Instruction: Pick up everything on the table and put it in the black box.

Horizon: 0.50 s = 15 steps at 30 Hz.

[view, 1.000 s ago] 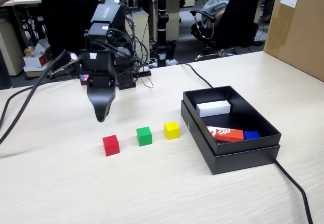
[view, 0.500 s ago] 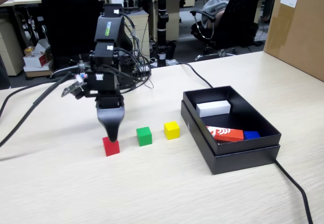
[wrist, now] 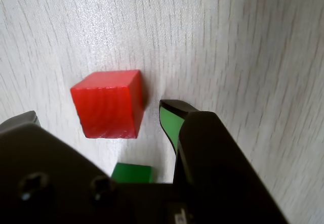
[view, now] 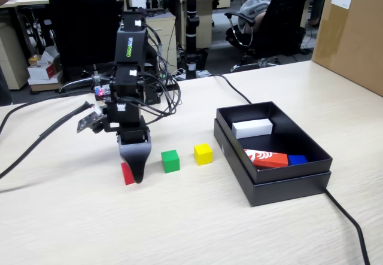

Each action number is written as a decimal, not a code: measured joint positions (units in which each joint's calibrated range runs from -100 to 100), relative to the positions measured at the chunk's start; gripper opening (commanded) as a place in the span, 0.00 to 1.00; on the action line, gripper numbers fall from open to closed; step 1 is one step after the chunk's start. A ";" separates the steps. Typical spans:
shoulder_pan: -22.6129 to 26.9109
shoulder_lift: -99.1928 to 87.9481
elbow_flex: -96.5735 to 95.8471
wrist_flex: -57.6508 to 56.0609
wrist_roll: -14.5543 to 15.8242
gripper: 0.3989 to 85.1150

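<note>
One red cube (wrist: 107, 104) between spread end effector (wrist: 96, 114) fingers, seemingly untouched

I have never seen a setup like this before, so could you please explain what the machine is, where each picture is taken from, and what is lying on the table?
The black machine is a small hobby robot arm ending in a gripper, a two-fingered clamp. The fixed view looks at the table from the front; the wrist view comes from a camera riding on the arm, looking down past the gripper.

On the table stand a red cube, a green cube and a yellow cube in a row. To their right in the fixed view sits an open black box holding a white block, a red-orange block and something blue.

Nothing is held yet: the open jaws are lowered around the red cube, one either side.
</note>
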 measured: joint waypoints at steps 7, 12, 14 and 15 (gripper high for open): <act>-0.39 3.88 4.47 0.00 -0.54 0.50; -0.49 4.92 5.57 0.00 -0.88 0.38; -0.54 4.92 5.57 0.00 -0.88 0.31; -0.63 4.92 5.57 0.00 -0.88 0.26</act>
